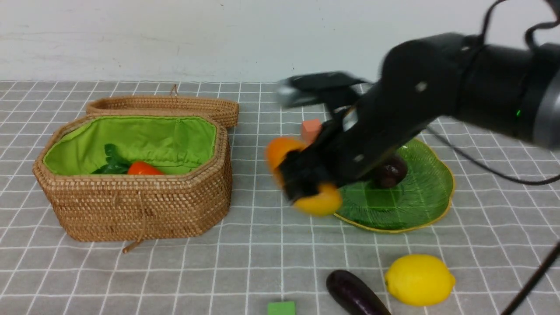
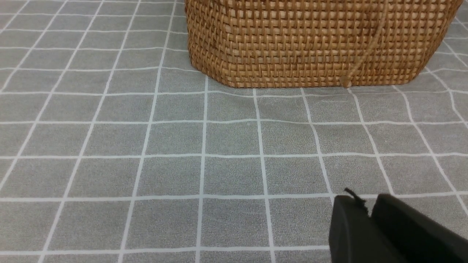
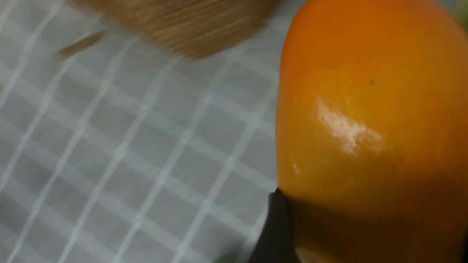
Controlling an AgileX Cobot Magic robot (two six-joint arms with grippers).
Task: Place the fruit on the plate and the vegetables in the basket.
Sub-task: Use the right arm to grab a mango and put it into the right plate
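My right gripper (image 1: 302, 177) is shut on the oblong orange-yellow mango (image 1: 321, 201), held in the air between the basket (image 1: 144, 205) and the green plate (image 1: 420, 197). In the right wrist view the mango (image 3: 365, 109) fills the right side of the frame, with one dark finger (image 3: 278, 226) against it. A round maroon fruit (image 1: 391, 171) lies on the plate. The lemon (image 1: 419, 280) and the purple eggplant (image 1: 354, 293) rest on the cloth near the front edge. An orange carrot (image 1: 144, 168) with green leaves lies inside the basket. My left gripper (image 2: 367, 208) is shut and empty, low over the cloth before the basket's wall (image 2: 310, 44).
The basket's wicker lid (image 1: 166, 105) lies open behind it. A small orange cube (image 1: 310, 129) sits behind the held mango, and a small green cube (image 1: 281, 308) lies at the front edge beside the eggplant. The table wears a grey checked cloth.
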